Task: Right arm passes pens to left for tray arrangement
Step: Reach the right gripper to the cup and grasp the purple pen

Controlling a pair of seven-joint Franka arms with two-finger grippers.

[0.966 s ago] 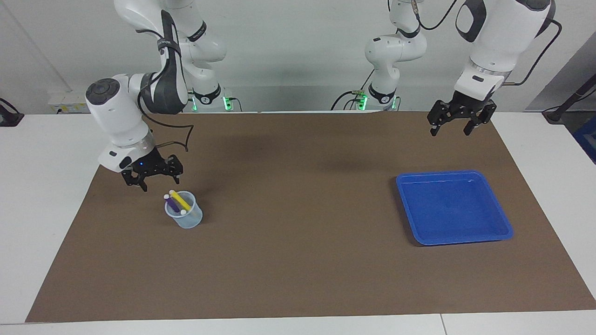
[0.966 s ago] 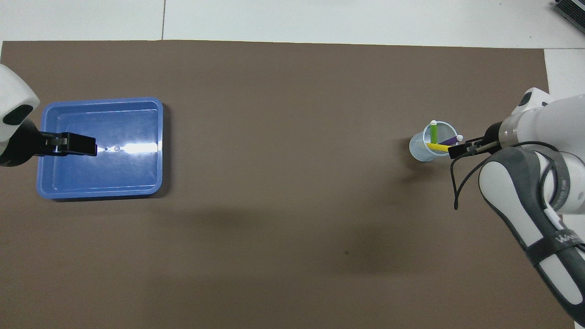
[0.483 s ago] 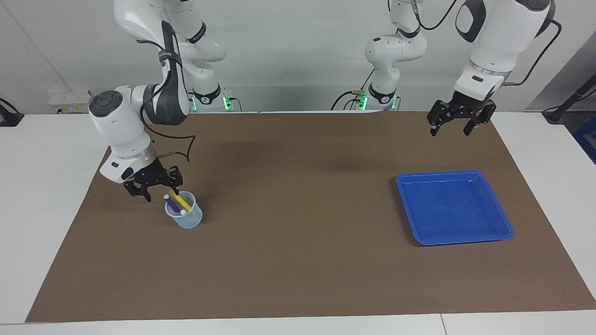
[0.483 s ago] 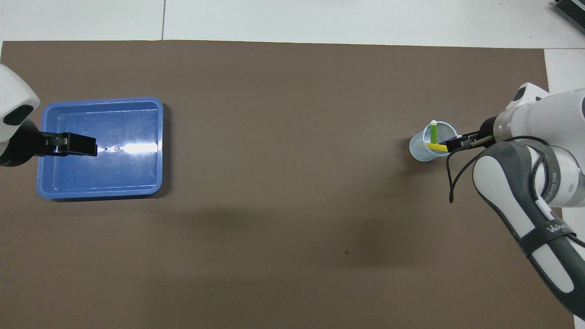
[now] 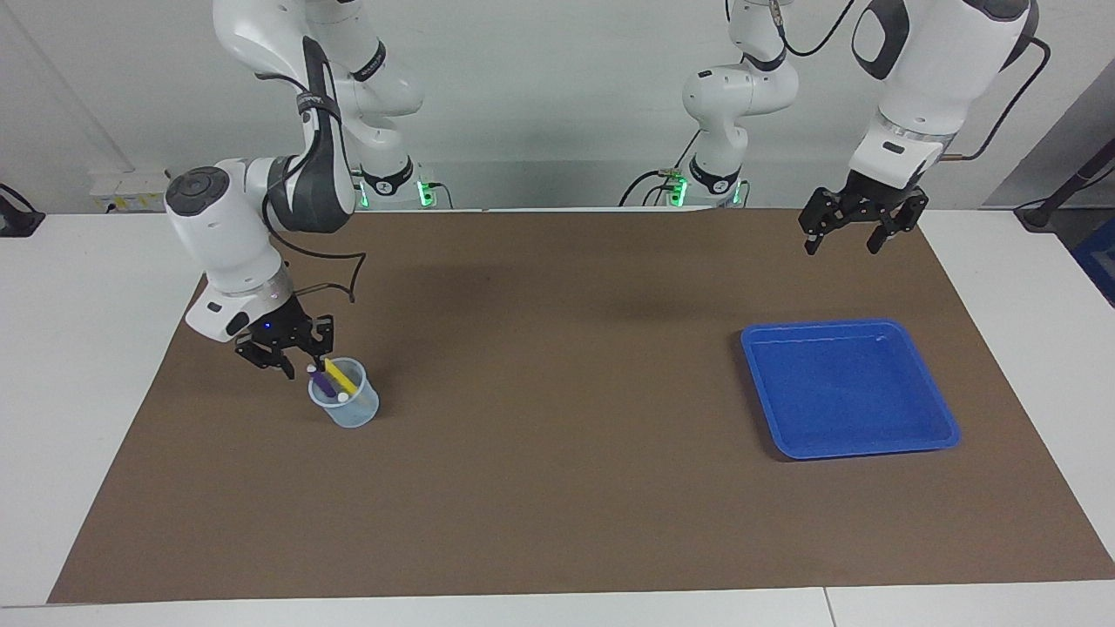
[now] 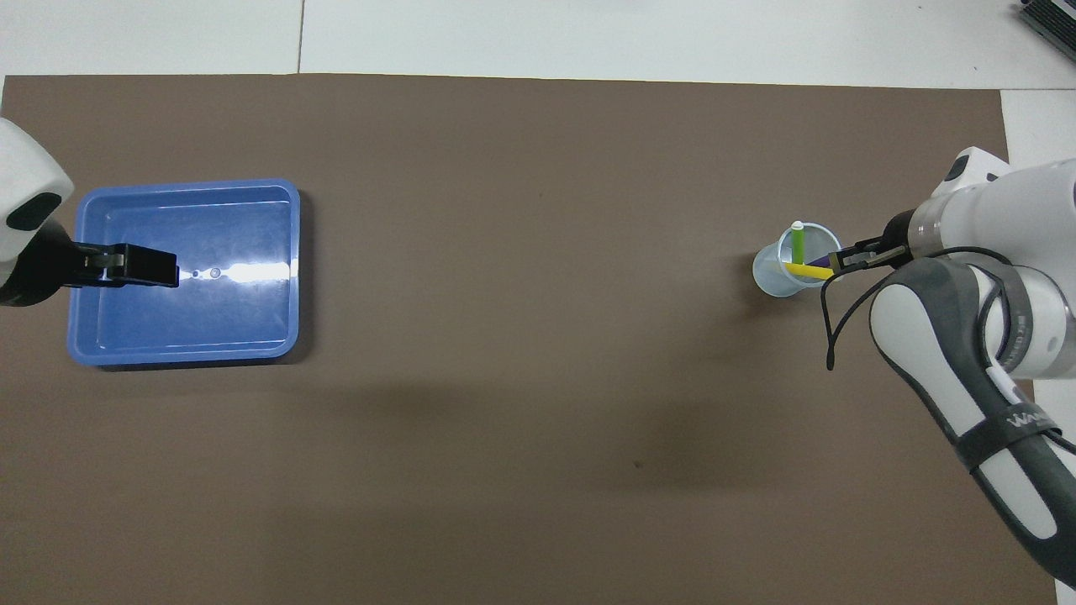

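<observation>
— Right gripper is down at the rim of the translucent cup, on the side nearer the robots, with its blue light showing. Fingers are drawn in narrow around the top of the purple pen, but I can't tell from where I stand whether they actually pinch it.

— And the other pens?

— All three stand tilted in that cup. Yellow pen lies just beside the purple one, its upper end right by the fingertips. Green pen leans toward the side of the cup farther from the robots; you see it properly only from above.

— Where's the cup itself?

— On the brown mat, toward the right arm's end of the table.

— What about the left gripper?

— Up in the air, spread wide, carrying nothing. That arm waits. It hangs over the mat at the left arm's end.

— And the tray?

— Blue, flat on the mat at that same end, well apart from the cup. Nothing lies in it, only a glare streak across the bottom in the overhead view.
</observation>
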